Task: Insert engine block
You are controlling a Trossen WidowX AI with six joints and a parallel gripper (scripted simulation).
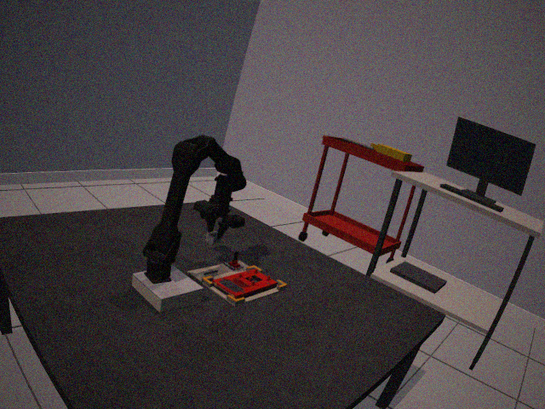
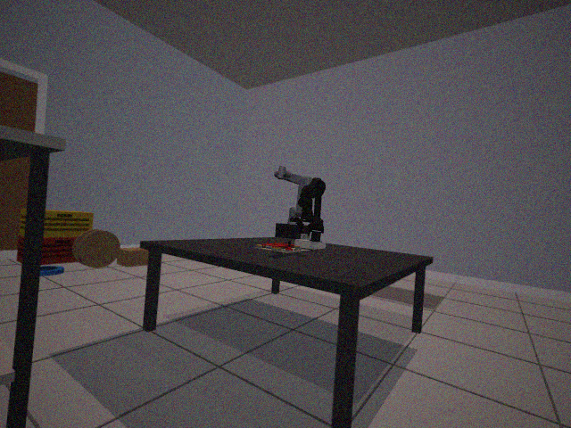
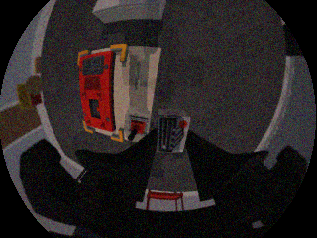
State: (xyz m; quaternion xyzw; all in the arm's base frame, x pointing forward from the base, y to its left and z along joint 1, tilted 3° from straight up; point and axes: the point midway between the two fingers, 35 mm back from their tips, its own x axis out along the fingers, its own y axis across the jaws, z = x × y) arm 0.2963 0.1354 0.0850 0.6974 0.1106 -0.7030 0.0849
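Observation:
The engine block (image 1: 210, 238) (image 3: 173, 130) is a small light grey block with dark slots and a red round spot on top. My gripper (image 1: 213, 233) (image 3: 170, 132) is shut on it and holds it above the table, beside the tray's end. The red car body (image 1: 239, 286) (image 3: 105, 79) lies flat between yellow corner brackets on a beige tray (image 3: 145, 91). Its dark opening (image 1: 254, 278) (image 3: 94, 108) shows nothing in it. The rib cannot be made out. In the exterior view the block is too small to tell.
A small red part with a black upright knob (image 1: 235, 262) (image 3: 136, 129) stands at the tray's end, close to the held block in the wrist view. The arm's white base (image 1: 164, 288) (image 3: 131, 10) stands on the dark table (image 1: 220, 348) beside the tray.

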